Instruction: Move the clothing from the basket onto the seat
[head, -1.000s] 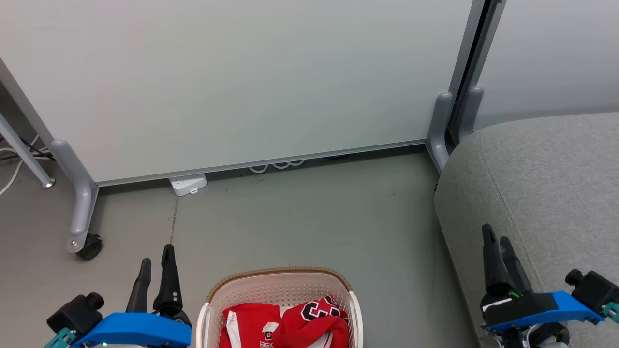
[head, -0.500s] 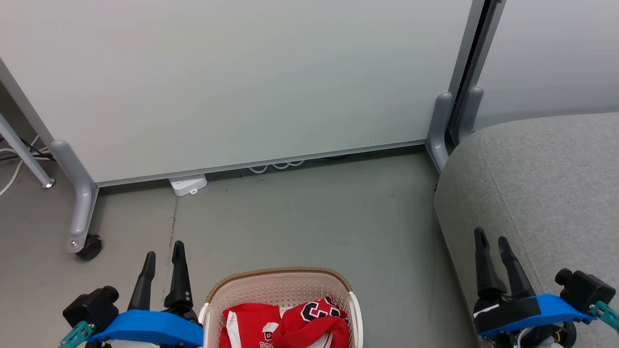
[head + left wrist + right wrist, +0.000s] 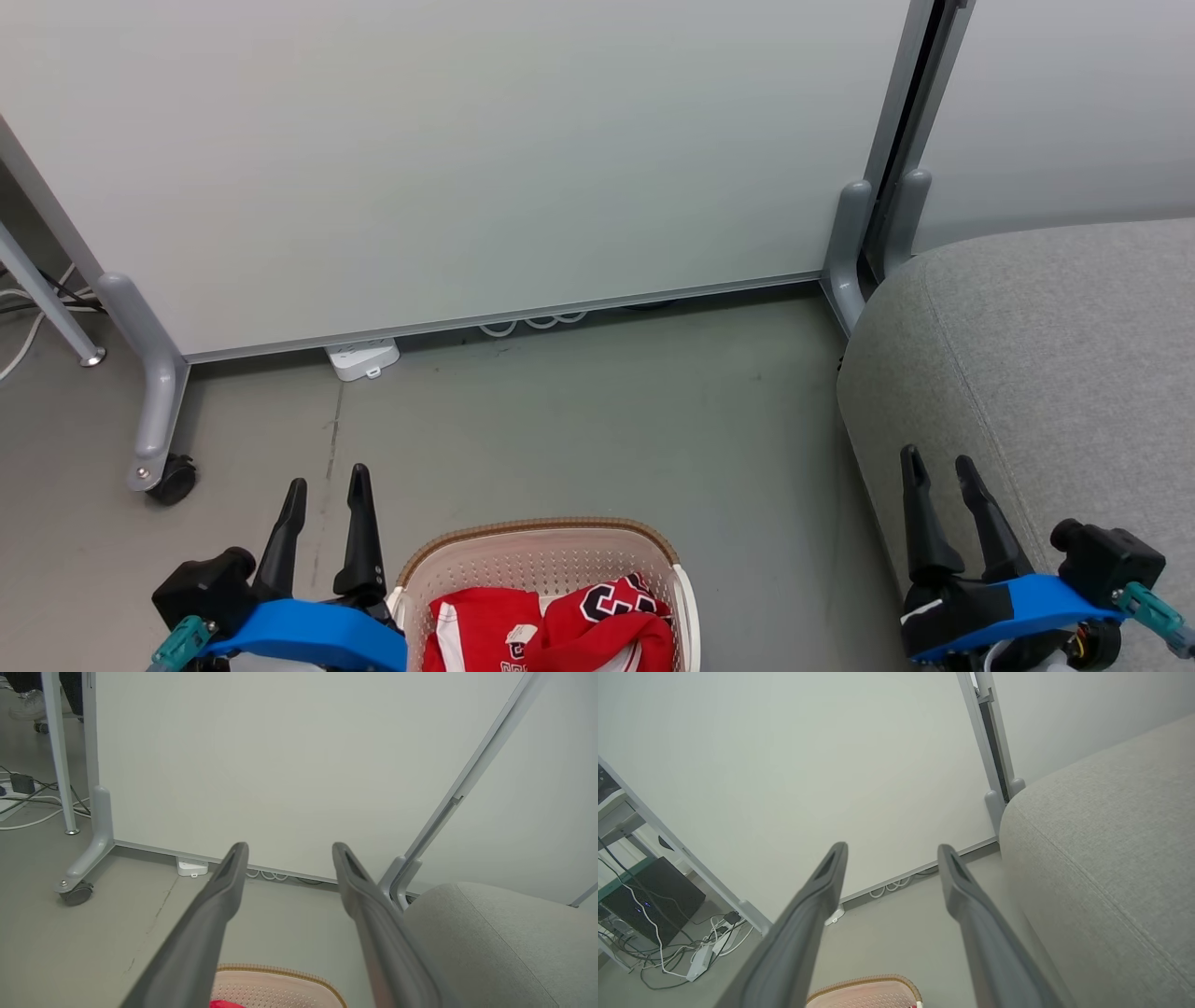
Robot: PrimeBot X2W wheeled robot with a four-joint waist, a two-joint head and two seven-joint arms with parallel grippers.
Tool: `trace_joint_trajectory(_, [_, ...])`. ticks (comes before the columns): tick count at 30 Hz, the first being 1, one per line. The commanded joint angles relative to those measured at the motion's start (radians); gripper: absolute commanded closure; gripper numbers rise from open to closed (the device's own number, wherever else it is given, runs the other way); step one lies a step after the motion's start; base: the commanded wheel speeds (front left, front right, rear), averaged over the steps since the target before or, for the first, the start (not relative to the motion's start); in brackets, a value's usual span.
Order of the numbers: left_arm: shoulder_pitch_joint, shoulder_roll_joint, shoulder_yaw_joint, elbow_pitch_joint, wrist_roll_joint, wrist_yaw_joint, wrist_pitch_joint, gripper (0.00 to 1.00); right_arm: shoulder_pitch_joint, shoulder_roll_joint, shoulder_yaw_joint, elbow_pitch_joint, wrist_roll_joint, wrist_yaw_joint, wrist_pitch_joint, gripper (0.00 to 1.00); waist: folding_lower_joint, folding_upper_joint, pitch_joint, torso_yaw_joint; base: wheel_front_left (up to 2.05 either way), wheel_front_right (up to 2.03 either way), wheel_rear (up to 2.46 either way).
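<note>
The red clothing with white stripes and black lettering lies bunched in the cream basket, which stands on the floor at the bottom middle. Its brown-trimmed rim also shows in the left wrist view and the right wrist view. The grey seat fills the right side. My left gripper hangs open just left of the basket, above the floor. My right gripper hangs open over the seat's front left edge. Nothing is between either pair of fingers.
A white partition panel on grey wheeled feet stands behind the basket. A white power strip and cable loops lie at its base. More cables and a dark box are far left. Bare grey floor lies between basket and panel.
Both arms have drifted inward: the left gripper moved right toward the basket, the right gripper moved slightly left. Both stayed open. The basket and clothing have not moved.
</note>
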Motion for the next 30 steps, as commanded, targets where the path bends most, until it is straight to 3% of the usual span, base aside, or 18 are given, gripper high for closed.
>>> trace_joint_trajectory(1, [-0.022,0.007,-0.005,-0.001,0.025,0.005,-0.011,0.0,0.003,-0.007,0.005,-0.001,-0.023,0.0,-0.011,0.0,0.0,0.0,0.0,0.0,0.0,0.0,0.0])
trace_joint_trajectory(30, [-0.022,0.009,-0.023,0.043,0.232,0.003,-0.07,0.0,0.009,-0.018,0.026,0.04,-0.263,0.0,-0.072,0.0,0.0,0.0,-0.009,0.001,0.0,0.0,0.0])
